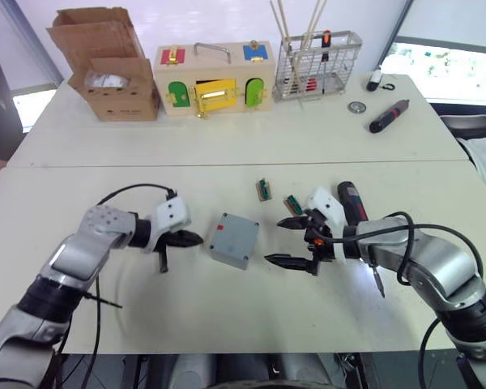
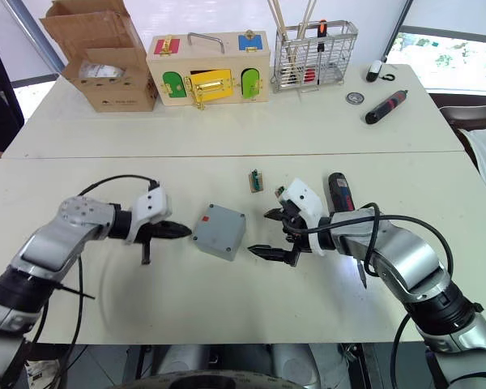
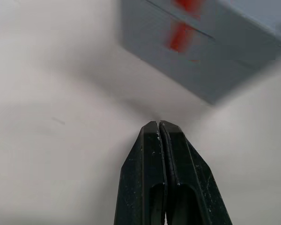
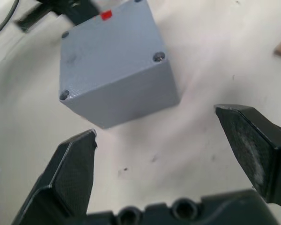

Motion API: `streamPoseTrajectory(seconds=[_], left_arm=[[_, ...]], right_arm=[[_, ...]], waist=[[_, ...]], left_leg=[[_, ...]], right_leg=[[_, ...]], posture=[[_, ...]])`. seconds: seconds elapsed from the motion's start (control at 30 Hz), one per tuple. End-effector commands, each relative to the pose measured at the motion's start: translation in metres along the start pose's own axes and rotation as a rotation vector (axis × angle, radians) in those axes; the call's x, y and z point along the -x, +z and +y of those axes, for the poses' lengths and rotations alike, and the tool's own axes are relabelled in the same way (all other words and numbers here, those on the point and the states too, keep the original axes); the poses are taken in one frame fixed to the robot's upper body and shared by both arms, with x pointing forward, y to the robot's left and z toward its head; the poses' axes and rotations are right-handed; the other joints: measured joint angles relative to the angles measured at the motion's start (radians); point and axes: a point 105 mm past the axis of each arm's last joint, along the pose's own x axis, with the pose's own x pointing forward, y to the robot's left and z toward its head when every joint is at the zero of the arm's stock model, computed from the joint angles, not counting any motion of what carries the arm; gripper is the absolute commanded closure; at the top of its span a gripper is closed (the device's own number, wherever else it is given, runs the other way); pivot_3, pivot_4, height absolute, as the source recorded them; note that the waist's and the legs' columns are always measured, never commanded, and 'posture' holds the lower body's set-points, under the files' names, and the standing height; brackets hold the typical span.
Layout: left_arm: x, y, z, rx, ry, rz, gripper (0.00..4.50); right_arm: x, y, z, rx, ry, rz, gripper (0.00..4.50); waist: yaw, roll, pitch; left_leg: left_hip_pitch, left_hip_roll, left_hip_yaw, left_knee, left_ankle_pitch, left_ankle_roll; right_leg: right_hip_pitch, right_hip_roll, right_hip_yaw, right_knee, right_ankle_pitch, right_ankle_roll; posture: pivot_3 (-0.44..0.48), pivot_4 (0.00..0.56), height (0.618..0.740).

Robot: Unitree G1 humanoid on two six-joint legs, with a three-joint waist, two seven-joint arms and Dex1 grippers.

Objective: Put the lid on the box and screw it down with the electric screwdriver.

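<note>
The lid [image 4: 107, 56] already sits on the box [image 1: 234, 241], but judging by the screwdriver [image 1: 354, 204] lying untouched behind the right gripper [image 1: 292, 241], screwing remains. That gripper gapes wide and empty near the box; the left gripper [image 1: 181, 240] is pinched closed, holding nothing.

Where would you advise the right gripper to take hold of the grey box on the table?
Probably across two opposite side walls of the box, coming in from the robot's right, where the right gripper already faces it with jaws open. The walls are flat and parallel; the box lies flat with bare table around it.

white table [image 1: 227, 308], grey box [image 1: 234, 240], electric screwdriver [image 1: 351, 203]
</note>
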Motion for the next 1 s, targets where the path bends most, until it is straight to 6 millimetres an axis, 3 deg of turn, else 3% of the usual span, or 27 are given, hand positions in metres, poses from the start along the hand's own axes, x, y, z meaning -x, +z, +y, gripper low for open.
streamPoseTrajectory(seconds=[0.03, 0.2, 0.37, 0.57, 1.0], left_arm=[[0.004, 0.011, -0.016, 0.015, -0.032, -0.037, 4.50], [-0.006, 0.011, -0.038, 0.051, -0.066, -0.051, 4.50], [-0.017, 0.017, -0.040, 0.076, -0.031, -0.092, 4.50], [-0.025, 0.019, -0.030, 0.092, 0.043, -0.119, 4.50], [-0.027, 0.018, 0.001, 0.062, 0.163, -0.132, 4.50]], right_arm=[[-0.002, 0.010, -0.005, 0.107, 0.044, -0.036, 0.02], [-0.015, 0.009, -0.010, 0.244, 0.130, -0.008, 0.02], [-0.024, 0.008, -0.010, 0.314, 0.206, 0.004, 0.02], [-0.028, 0.006, -0.007, 0.335, 0.264, 0.004, 0.02], [-0.025, 0.000, 0.031, 0.216, 0.300, -0.009, 0.02]], waist=[[0.007, 0.000, 0.000], [0.008, 0.000, 0.000], [0.007, 0.000, 0.000], [0.008, 0.000, 0.000], [0.009, 0.000, 0.000]], left_leg=[[0.000, 0.000, 0.000, 0.000, 0.000, 0.000], [0.000, -0.001, 0.000, 0.002, 0.000, 0.000], [0.000, -0.001, -0.001, 0.002, 0.000, 0.000], [0.000, -0.001, 0.000, 0.002, 0.000, 0.000], [0.001, -0.001, -0.001, 0.002, 0.001, -0.002]], right_leg=[[0.000, 0.000, 0.000, 0.000, 0.000, 0.000], [0.002, -0.001, 0.000, 0.000, 0.000, 0.000], [0.001, -0.001, 0.000, 0.000, 0.000, 0.000], [0.001, -0.001, -0.001, 0.000, 0.000, 0.000], [0.002, -0.001, 0.000, 0.001, 0.000, 0.000]], posture=[[0.000, 0.150, 0.740], [0.000, 0.150, 0.740], [0.000, 0.150, 0.740], [0.000, 0.150, 0.740], [0.000, 0.150, 0.740]])
